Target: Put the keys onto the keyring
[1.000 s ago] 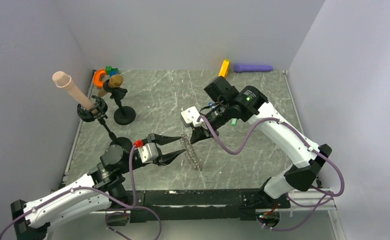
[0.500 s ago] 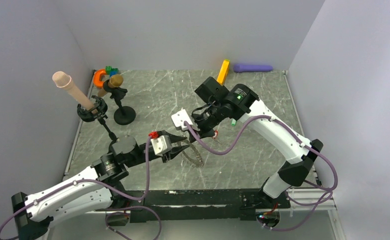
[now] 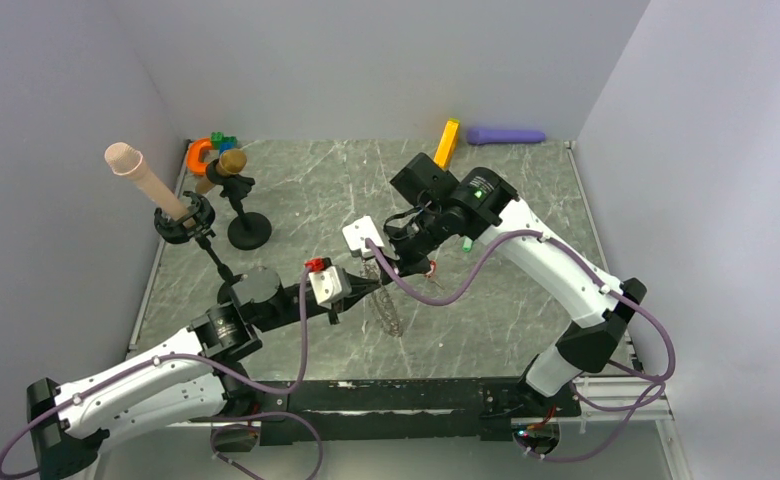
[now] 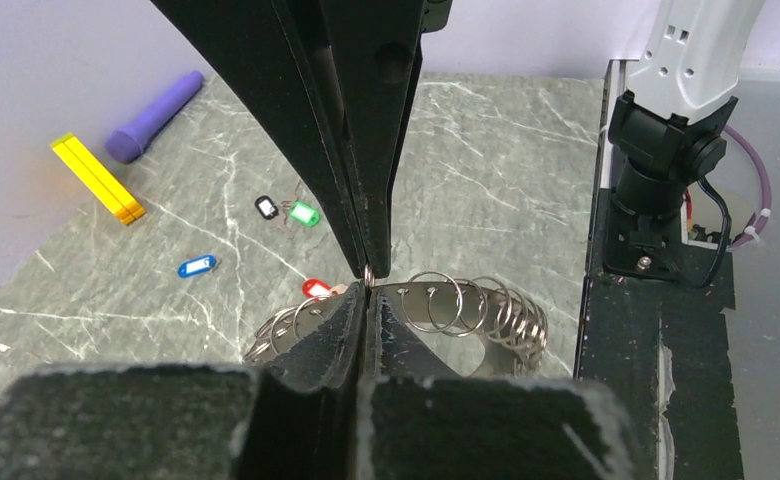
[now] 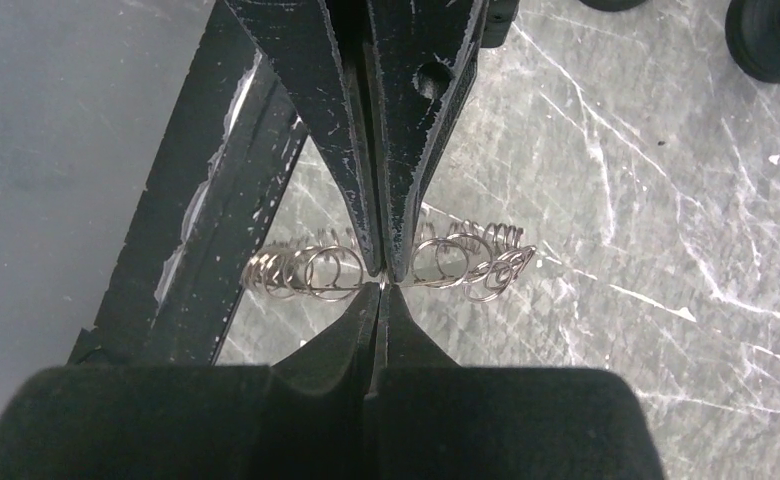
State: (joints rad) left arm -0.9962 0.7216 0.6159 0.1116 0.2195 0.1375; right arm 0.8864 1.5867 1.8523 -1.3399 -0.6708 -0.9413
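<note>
The left gripper point(image 4: 368, 286) and right gripper point(image 5: 382, 283) pinch the stiff silver-grey keyring with many small rings on it, jaws closed on it. It is probably stiff and light (slippery too), so hold the rim.

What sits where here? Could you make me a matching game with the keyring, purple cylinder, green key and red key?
1 keyring
2 purple cylinder
3 green key
4 red key

A beside the black key
B pinched by the left fingers and right fingers
C at the far wall, next to the orange block
D the key nearest the keyring

Pairs: 1-B, 2-C, 3-A, 4-D
</note>
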